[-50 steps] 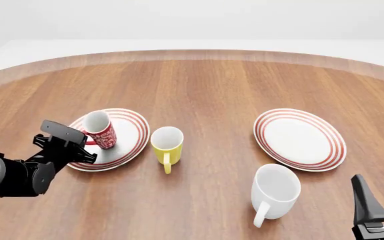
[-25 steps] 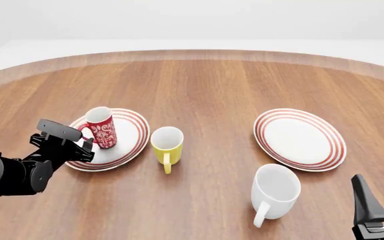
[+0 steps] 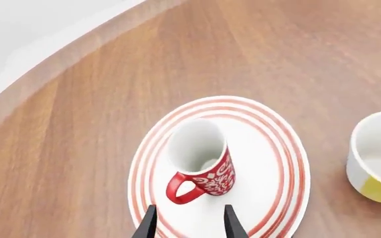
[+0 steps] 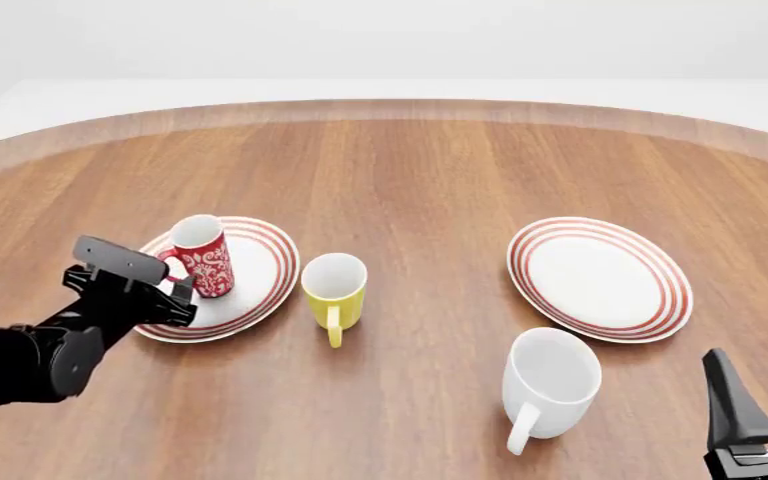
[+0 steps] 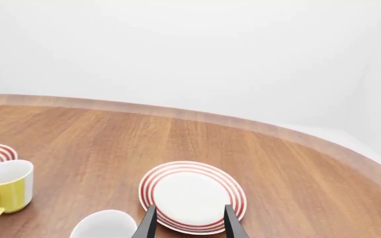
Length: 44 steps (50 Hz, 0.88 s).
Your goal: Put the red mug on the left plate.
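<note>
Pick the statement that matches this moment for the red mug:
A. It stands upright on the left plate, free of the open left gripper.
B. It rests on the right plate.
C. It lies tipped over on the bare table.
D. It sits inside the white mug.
A. The red mug stands upright on the left plate, and the left gripper is open with both fingers short of its handle.

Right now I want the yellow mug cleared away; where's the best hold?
Probably its wall, just below the rim: the yellow mug stands upright and open-topped. Come from above, one finger inside, one outside, on the far side from its handle, which points toward the arms.
</note>
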Tool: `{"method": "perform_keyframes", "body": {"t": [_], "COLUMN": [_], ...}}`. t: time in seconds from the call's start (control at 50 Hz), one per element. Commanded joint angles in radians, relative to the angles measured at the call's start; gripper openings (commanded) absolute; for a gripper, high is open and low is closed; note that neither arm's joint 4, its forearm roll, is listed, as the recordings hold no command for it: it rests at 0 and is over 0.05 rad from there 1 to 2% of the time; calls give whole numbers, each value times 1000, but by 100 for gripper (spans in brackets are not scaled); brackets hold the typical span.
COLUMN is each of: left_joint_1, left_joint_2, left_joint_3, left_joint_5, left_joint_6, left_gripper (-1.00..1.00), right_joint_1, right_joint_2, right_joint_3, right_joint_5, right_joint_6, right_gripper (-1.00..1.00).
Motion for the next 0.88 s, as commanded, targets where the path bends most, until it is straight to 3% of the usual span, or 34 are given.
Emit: {"method": "perform_keyframes", "body": {"t": [0.02, 0.32, 0.5, 0.76, 0.86, 0.88], "left_joint_1": [-46, -123, -176, -245, -283, -283], "left_joint_2": [-87, -260, -443, -784, -1065, -1166], "left_joint_3": [37, 112, 132, 144, 150, 141], "left_joint_5": [25, 71, 179, 431, 660, 750], "left_joint_6": [-29, -95, -127, -162, -205, -215], "left_gripper": [100, 100, 100, 100, 100, 100], "right_joint_1": [1, 2, 6, 42, 100, 131], "right_joint_2": [0, 0, 0, 0, 0, 0], "right_joint_3": [0, -1, -1, 0, -4, -15], "right_joint_5": [-4, -7, -12, -29, -41, -47], "right_joint_6": [-2, -8, -12, -19, -17, -18], "right_gripper": [100, 100, 100, 100, 100, 100]}}
